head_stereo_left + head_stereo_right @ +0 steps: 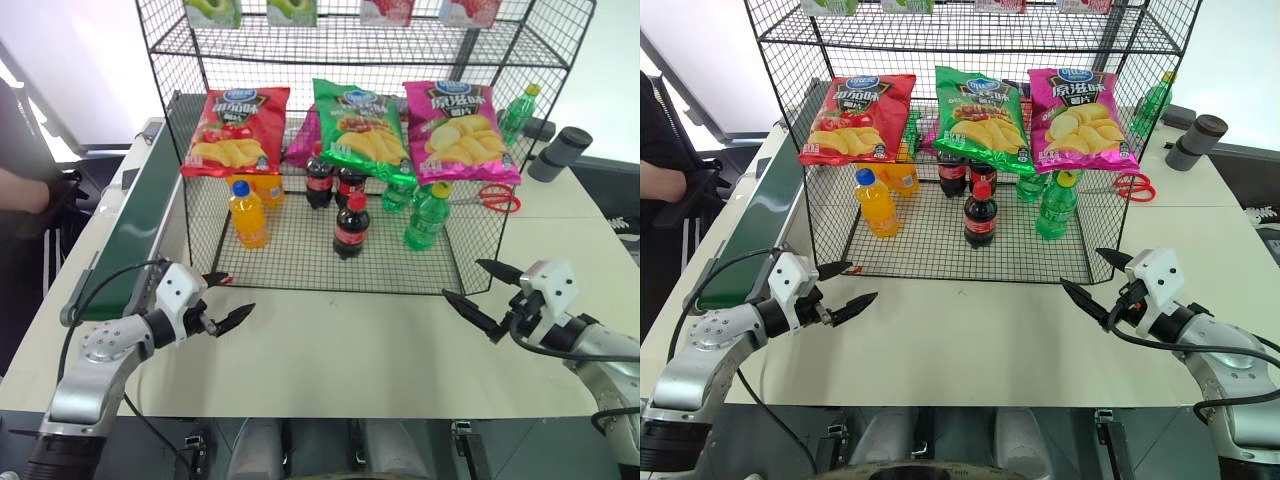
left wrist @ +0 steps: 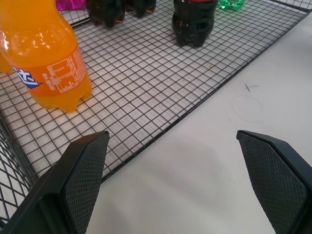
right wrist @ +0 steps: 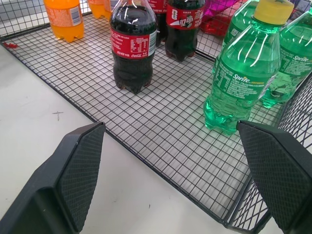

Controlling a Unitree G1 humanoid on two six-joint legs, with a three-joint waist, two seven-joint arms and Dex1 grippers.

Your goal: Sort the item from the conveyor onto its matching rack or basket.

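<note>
Pale tabletop (image 1: 340, 345) fronts the rack (image 1: 300, 255), where the cola bottle (image 1: 351, 226) stands upright on the bottom tier. Left claw (image 1: 222, 300) and right claw (image 1: 480, 289) gape wide before the rack, empty, touching nothing.

This looks like a robotics test lab dressed up as a shop: a black wire rack (image 1: 470, 262) stocked with crisp bags (image 1: 236, 130) and soda bottles (image 1: 249, 213) stands on a plain pale worktop (image 1: 350, 350), with a green conveyor (image 1: 135, 235) running alongside it.
</note>
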